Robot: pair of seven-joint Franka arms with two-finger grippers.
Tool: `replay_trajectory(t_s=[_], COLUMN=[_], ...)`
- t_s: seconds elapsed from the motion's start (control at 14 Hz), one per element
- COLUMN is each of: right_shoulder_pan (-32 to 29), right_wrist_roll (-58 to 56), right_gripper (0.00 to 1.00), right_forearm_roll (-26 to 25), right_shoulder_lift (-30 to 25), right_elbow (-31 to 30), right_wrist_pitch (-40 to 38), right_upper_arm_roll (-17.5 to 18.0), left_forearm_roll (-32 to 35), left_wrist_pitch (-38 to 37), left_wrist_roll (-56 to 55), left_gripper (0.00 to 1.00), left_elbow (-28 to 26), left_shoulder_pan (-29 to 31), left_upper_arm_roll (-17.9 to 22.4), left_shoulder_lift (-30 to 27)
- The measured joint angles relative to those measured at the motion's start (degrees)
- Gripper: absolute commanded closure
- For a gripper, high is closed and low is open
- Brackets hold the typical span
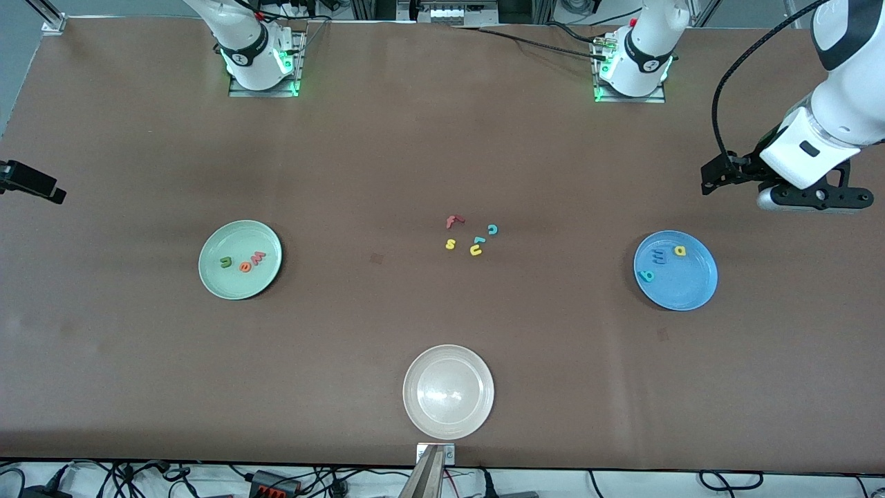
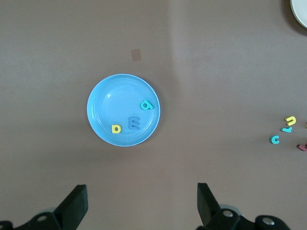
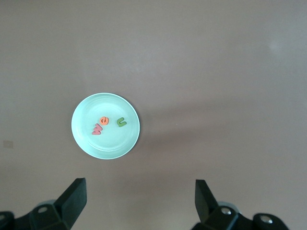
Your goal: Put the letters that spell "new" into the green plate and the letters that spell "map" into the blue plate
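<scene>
Your n, e, w (image 1: pixel 242 262) lie in the green plate (image 1: pixel 216 277) at frame left; m, a, p (image 1: pixel 660 261) lie in the blue plate (image 1: pixel 684 294) at frame right. The left gripper (image 2: pixel 142 203) and the right gripper (image 3: pixel 140 201) both have fingers apart, holding nothing.

We are reading only loose foam letters. On the green plate (image 1: pixel 220 277): a green n (image 1: pixel 225 262), an orange e (image 1: pixel 245 266) and a pinkish-red w (image 1: pixel 258 258). On the blue plate (image 1: pixel 684 290): a blue m (image 1: pixel 659 257), a yellow a (image 1: pixel 680 251) and a teal p (image 1: pixel 647 276). On the bare table (image 1: pixel 442 138) we are seeing a red f (image 1: pixel 453 221), a yellow s (image 1: pixel 450 243), a teal c (image 1: pixel 492 229) and a yellow u (image 1: pixel 476 251)
</scene>
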Motion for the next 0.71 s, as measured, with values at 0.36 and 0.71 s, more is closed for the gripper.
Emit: replay_trajectory(t_s=[0.36, 0.71], right_shoulder_pan=[0.0, -0.05], right_wrist_roll=[-0.06, -1.04], right_gripper=[0.0, 0.0], right_forearm_roll=[-0.03, -0.1], right_shoulder_lift=[-0.07, -1.01], right_elbow=[-1.12, -1.99], right_wrist_pitch=[0.3, 0.7], right_upper_arm_roll=[0.13, 0.13], left_forearm_roll=[0.0, 0.0], left_wrist_pitch=[-0.24, -0.35], left_wrist_roll=[0.0, 0.04], left_gripper=[0.0, 0.0], left_elbow=[0.0, 0.0], left_shoulder_pan=[0.0, 0.0], left_upper_arm_roll=[0.0, 0.0], left_shoulder_lift=[0.0, 0.0])
